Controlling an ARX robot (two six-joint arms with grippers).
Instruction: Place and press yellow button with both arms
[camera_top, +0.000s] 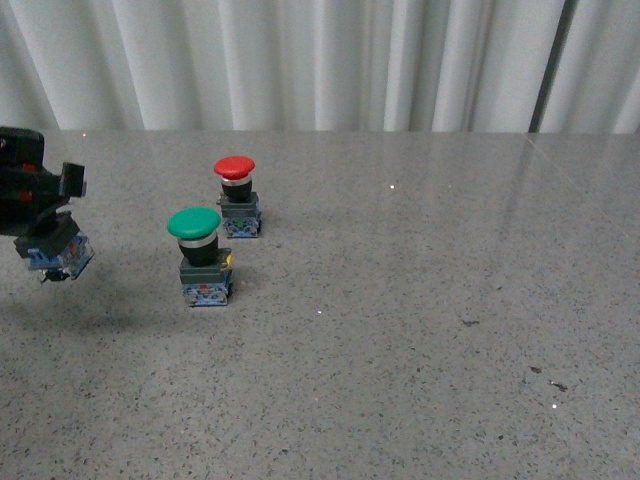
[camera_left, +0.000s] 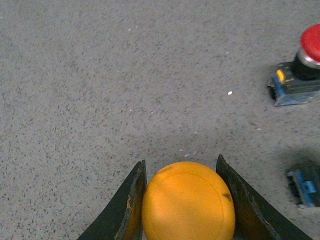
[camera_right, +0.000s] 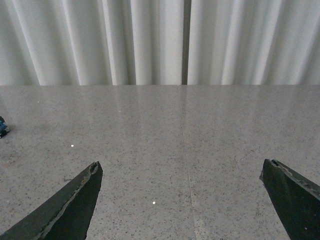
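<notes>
- Surface (camera_top: 420, 300) wide open right of red button (camera_top: 235, 167).
- Left hand (camera_left: 181, 161) clamped on yellow button (camera_left: 188, 202), raised, left of green button (camera_top: 195, 225).
- Right hand (camera_right: 181, 162) spread apart.

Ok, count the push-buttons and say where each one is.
3. The green button stands on the table, the red button behind it, and the yellow button is held in the left gripper above the table. None seems hidden.

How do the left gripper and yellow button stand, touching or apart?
Touching. Left wrist view: the left gripper clamps the yellow button, fingers against its cap, no gap.
</notes>
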